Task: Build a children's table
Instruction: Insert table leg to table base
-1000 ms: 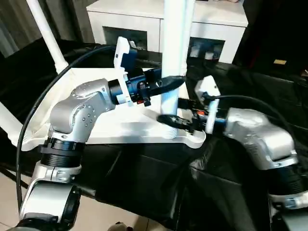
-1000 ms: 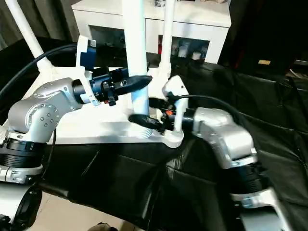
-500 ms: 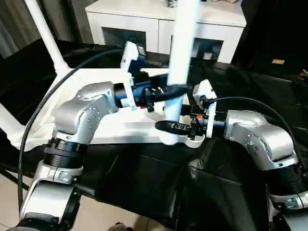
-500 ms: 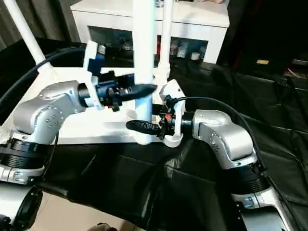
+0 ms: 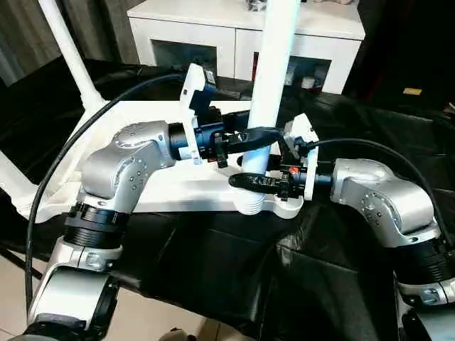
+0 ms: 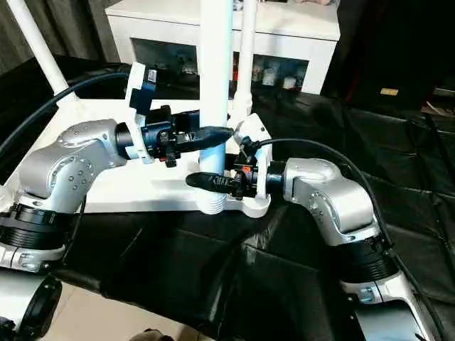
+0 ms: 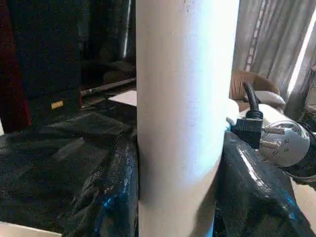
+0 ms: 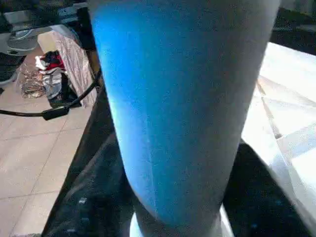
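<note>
Tabletop (image 5: 142,188) lies underside up on black sheeting (image 5: 234,270), in front of the white cabinet (image 5: 234,32). Near-corner leg (image 5: 274,64) stands upright in the tabletop's near corner socket (image 5: 252,206). Left gripper (image 5: 257,136) clamped around this leg partway up, fingers either side of the shaft. Right gripper (image 5: 249,182) sits just below it, near the socket, jaws around the leg's base; whether it presses the leg, cannot tell. Far-corner leg (image 5: 67,53) rises tilted from the tabletop's far left corner. Another leg (image 6: 246,42) stands behind the near-corner one
</note>
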You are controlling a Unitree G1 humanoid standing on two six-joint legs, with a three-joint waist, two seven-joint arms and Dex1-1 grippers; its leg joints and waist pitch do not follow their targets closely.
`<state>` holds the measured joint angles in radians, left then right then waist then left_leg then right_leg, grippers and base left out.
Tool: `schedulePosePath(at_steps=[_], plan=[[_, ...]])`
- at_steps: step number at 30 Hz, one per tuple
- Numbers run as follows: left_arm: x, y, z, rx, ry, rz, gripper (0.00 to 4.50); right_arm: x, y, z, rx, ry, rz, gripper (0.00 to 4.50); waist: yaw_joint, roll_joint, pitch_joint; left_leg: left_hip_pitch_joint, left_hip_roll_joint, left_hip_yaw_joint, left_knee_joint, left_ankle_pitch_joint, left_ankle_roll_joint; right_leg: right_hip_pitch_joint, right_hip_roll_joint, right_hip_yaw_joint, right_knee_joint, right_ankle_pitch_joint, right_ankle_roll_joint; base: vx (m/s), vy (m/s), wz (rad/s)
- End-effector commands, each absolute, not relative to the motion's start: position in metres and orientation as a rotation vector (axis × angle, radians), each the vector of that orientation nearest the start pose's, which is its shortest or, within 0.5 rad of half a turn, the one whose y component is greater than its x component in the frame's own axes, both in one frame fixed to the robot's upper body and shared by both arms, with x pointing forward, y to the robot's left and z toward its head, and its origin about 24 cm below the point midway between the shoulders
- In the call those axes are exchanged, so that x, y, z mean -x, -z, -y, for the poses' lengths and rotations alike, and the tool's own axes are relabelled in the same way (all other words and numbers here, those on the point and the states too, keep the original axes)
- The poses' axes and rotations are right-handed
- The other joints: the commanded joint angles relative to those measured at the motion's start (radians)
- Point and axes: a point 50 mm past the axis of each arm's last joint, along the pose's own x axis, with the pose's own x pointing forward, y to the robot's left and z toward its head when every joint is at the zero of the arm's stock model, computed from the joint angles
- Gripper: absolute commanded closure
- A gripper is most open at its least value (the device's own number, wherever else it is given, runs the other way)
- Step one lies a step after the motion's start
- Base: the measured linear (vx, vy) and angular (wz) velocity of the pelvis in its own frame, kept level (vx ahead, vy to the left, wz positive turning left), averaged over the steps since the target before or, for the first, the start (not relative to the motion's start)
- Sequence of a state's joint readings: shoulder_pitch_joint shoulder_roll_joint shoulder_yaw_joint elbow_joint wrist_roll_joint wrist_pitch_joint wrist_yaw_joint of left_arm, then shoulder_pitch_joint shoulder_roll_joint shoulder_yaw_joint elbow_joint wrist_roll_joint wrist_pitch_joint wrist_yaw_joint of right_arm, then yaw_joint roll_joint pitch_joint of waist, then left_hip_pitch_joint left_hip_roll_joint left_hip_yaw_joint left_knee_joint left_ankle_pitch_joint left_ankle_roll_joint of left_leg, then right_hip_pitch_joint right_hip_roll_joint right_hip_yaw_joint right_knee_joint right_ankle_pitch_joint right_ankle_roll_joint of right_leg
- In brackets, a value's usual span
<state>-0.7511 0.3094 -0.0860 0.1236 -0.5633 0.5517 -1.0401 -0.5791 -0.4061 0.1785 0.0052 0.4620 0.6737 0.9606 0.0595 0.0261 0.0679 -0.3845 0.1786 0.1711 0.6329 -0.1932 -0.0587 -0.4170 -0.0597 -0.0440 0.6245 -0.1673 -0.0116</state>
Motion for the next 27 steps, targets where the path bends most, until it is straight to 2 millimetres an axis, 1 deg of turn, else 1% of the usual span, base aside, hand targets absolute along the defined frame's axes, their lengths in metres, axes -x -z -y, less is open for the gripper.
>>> schedulePosePath(at_steps=[1,2,4,5,6,7,8,9,10,12,13,14,15,17,21,22,23,25,26,27], plan=[[-0.318,-0.203,-0.09,0.067,1.405,0.087,2.65,-0.3,-0.146,0.104,0.019,-1.292,-0.239,2.39,0.003,-0.014,-0.08,0.011,0.037,-0.01,-0.075,-0.124,0.025,0.061,-0.068,0.041,-0.072,-0.241,-0.203,0.0,0.0,0.0],[-0.318,-0.203,-0.09,0.067,1.405,0.087,2.65,-0.3,-0.146,0.104,0.019,-1.292,-0.239,2.5,0.003,-0.013,-0.08,0.012,0.037,-0.009,-0.075,-0.126,0.025,0.06,-0.067,0.041,-0.072,-0.237,-0.206,0.0,0.0,0.0],[-0.318,-0.203,-0.09,0.068,1.405,0.088,2.65,-0.298,-0.145,0.104,0.018,-1.306,-0.246,2.58,0.004,-0.012,-0.081,0.011,0.036,-0.009,-0.074,-0.124,0.026,0.062,-0.069,0.041,-0.071,-0.23,-0.21,0.0,0.0,0.0],[-0.318,-0.203,-0.09,0.068,1.404,0.089,2.65,-0.298,-0.144,0.103,0.017,-1.309,-0.247,2.58,0.003,-0.014,-0.08,0.011,0.036,-0.009,-0.075,-0.126,0.026,0.062,-0.068,0.041,-0.071,-0.232,-0.209,0.0,0.0,0.0],[-0.319,-0.203,-0.09,0.066,1.402,0.089,2.65,-0.298,-0.144,0.103,0.017,-1.31,-0.247,2.6,0.003,-0.014,-0.081,0.012,0.036,-0.009,-0.075,-0.126,0.026,0.062,-0.068,0.041,-0.071,-0.233,-0.209,0.0,0.0,0.0],[-0.319,-0.203,-0.09,0.06,1.387,0.091,2.65,-0.298,-0.144,0.103,0.019,-1.309,-0.245,2.61,0.003,-0.011,-0.081,0.012,0.037,-0.01,-0.075,-0.126,0.026,0.062,-0.069,0.041,-0.071,-0.234,-0.21,0.0,0.0,0.0],[-0.322,-0.202,-0.091,0.042,1.343,0.093,2.65,-0.298,-0.145,0.103,0.019,-1.305,-0.241,2.62,0.003,-0.012,-0.081,0.011,0.036,-0.01,-0.074,-0.128,0.025,0.062,-0.069,0.041,-0.071,-0.235,-0.209,0.0,0.0,0.0],[-0.322,-0.202,-0.091,0.063,1.342,0.08,2.65,-0.298,-0.145,0.103,0.017,-1.3,-0.237,2.63,0.003,-0.012,-0.08,0.012,0.037,-0.01,-0.075,-0.129,0.025,0.062,-0.068,0.041,-0.072,-0.235,-0.209,0.0,0.0,0.0],[-0.321,-0.202,-0.092,0.114,1.357,0.045,2.3,-0.299,-0.145,0.103,0.013,-1.293,-0.231,2.63,0.003,-0.013,-0.081,0.012,0.036,-0.009,-0.074,-0.13,0.024,0.062,-0.068,0.041,-0.072,-0.236,-0.209,0.0,0.0,0.0],[-0.321,-0.203,-0.093,0.148,1.36,0.03,1.95,-0.299,-0.145,0.103,0.011,-1.288,-0.227,2.64,0.003,-0.01,-0.08,0.012,0.036,-0.009,-0.074,-0.132,0.022,0.061,-0.068,0.041,-0.071,-0.239,-0.213,0.0,0.0,0.0],[-0.32,-0.203,-0.093,0.154,1.365,0.025,1.95,-0.298,-0.145,0.103,0.01,-1.285,-0.225,2.64,0.003,-0.012,-0.081,0.012,0.035,-0.009,-0.073,-0.13,0.022,0.061,-0.067,0.041,-0.07,-0.238,-0.214,0.0,0.0,0.0],[-0.32,-0.203,-0.094,0.157,1.368,0.022,1.78,-0.298,-0.145,0.103,0.009,-1.284,-0.225,2.64,0.004,-0.01,-0.081,0.013,0.036,-0.009,-0.074,-0.131,0.022,0.061,-0.067,0.041,-0.071,-0.237,-0.214,0.0,0.0,0.0],[-0.32,-0.203,-0.095,0.157,1.371,0.02,1.78,-0.298,-0.145,0.104,0.008,-1.281,-0.223,2.64,0.003,-0.009,-0.08,0.013,0.036,-0.01,-0.074,-0.132,0.023,0.06,-0.066,0.04,-0.071,-0.236,-0.215,0.0,0.0,0.0],[-0.318,-0.203,-0.097,0.181,1.389,0.008,1.52,-0.298,-0.146,0.106,0.007,-1.265,-0.217,2.64,0.003,-0.009,-0.081,0.013,0.036,-0.01,-0.074,-0.133,0.021,0.061,-0.067,0.04,-0.071,-0.231,-0.215,0.0,0.0,0.0],[-0.315,-0.204,-0.099,0.202,1.402,-0.001,1.41,-0.3,-0.147,0.111,0.006,-1.234,-0.209,2.64,0.004,-0.009,-0.081,0.012,0.035,-0.01,-0.074,-0.131,0.019,0.062,-0.068,0.041,-0.07,-0.221,-0.221,0.0,0.0,0.0],[-0.314,-0.204,-0.099,0.209,1.409,-0.004,1.12,-0.302,-0.148,0.115,0.002,-1.215,-0.205,2.64,0.004,-0.009,-0.08,0.012,0.035,-0.01,-0.075,-0.133,0.02,0.062,-0.067,0.041,-0.07,-0.226,-0.219,0.0,0.0,0.0],[-0.314,-0.204,-0.1,0.214,1.411,-0.005,1.07,-0.303,-0.148,0.117,0.0,-1.206,-0.203,2.65,0.003,-0.009,-0.081,0.013,0.035,-0.009,-0.074,-0.133,0.019,0.062,-0.067,0.041,-0.07,-0.23,-0.217,0.0,0.0,0.0],[-0.313,-0.205,-0.1,0.239,1.407,0.003,1.0,-0.305,-0.15,0.122,-0.005,-1.181,-0.194,2.65,0.004,-0.005,-0.08,0.014,0.034,-0.01,-0.074,-0.139,0.017,0.062,-0.067,0.04,-0.071,-0.239,-0.216,0.0,0.0,0.0],[-0.313,-0.205,-0.101,0.245,1.406,0.004,0.87,-0.304,-0.151,0.123,-0.005,-1.178,-0.191,2.65,0.004,-0.007,-0.08,0.014,0.034,-0.009,-0.074,-0.141,0.018,0.061,-0.065,0.04,-0.072,-0.242,-0.215,0.0,0.0,0.0],[-0.313,-0.206,-0.101,0.245,1.406,0.005,0.74,-0.304,-0.151,0.123,-0.006,-1.178,-0.19,2.65,0.004,-0.007,-0.08,0.014,0.034,-0.009,-0.074,-0.141,0.018,0.061,-0.065,0.04,-0.072,-0.242,-0.215,0.0,0.0,0.0]])
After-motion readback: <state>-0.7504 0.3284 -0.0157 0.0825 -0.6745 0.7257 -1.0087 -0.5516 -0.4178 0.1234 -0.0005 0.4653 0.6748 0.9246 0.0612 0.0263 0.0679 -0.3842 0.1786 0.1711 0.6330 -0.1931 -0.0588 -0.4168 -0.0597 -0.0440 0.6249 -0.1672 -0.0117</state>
